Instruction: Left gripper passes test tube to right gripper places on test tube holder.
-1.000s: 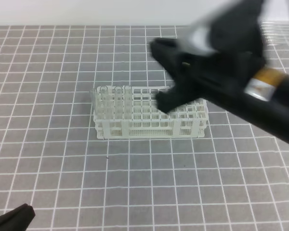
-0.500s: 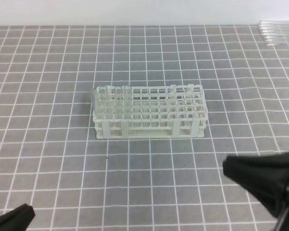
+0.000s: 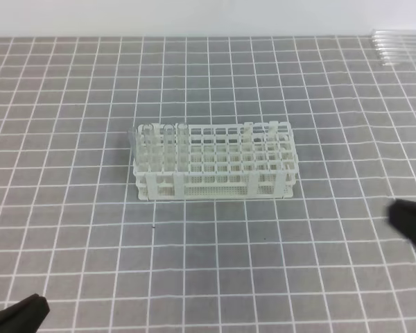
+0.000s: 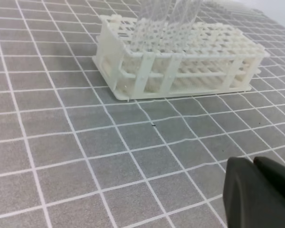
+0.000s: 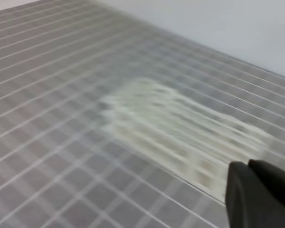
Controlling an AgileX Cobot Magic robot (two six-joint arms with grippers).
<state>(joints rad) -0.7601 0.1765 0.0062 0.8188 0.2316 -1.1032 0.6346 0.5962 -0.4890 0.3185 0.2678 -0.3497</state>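
The test tube holder (image 3: 215, 164) stands a little above the middle of the grey gridded surface (image 3: 215, 277) in the high view, its long side running from 9 to 3 o'clock. Several clear tubes (image 3: 163, 142) stand upright in its holes at the 9 o'clock end; glare blurs their exact count, and which of them is the task's test tube cannot be told. No tube stands toward the 3 o'clock end.

Both grippers are well apart from the rack. The left gripper (image 3: 17, 316) sits at the 7 o'clock corner of the high view, its jaws pressed together with nothing between them. The right gripper (image 3: 410, 223) shows only as a dark tip at the 4 o'clock edge, its jaws also closed and empty; its wrist view is motion-blurred.

One rack, two grippers, and one bundle of spare clear tubes (image 3: 400, 47) lying at 1 o'clock near the surface's far edge. Bare grid surrounds the rack on every side.
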